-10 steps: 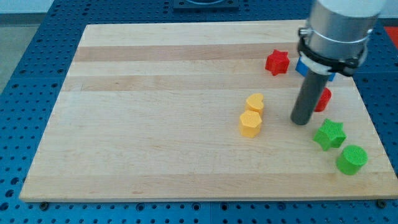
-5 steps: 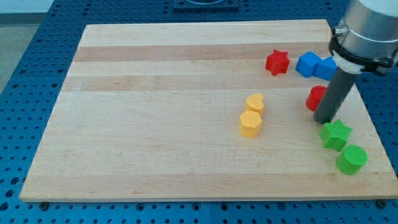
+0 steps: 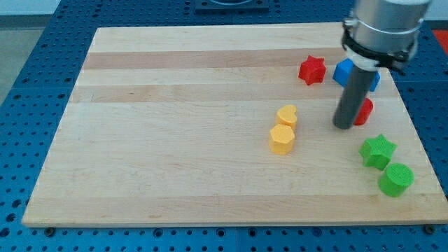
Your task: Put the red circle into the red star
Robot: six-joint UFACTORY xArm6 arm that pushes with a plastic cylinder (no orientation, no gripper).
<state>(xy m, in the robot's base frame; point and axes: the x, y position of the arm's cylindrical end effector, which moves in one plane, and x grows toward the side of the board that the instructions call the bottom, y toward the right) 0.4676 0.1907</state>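
Your rod carries no hand to open or close, and with my tip [image 3: 343, 127] seemingly touching the half-hidden red circle [image 3: 364, 110] near the table's right edge, work round beneath it and push gently toward the red star [image 3: 312, 70].

Bright, even light fills the room. The wooden board [image 3: 210, 105] looks sharp and clear. Only small, soft shadows sit under the blocks. No glare.
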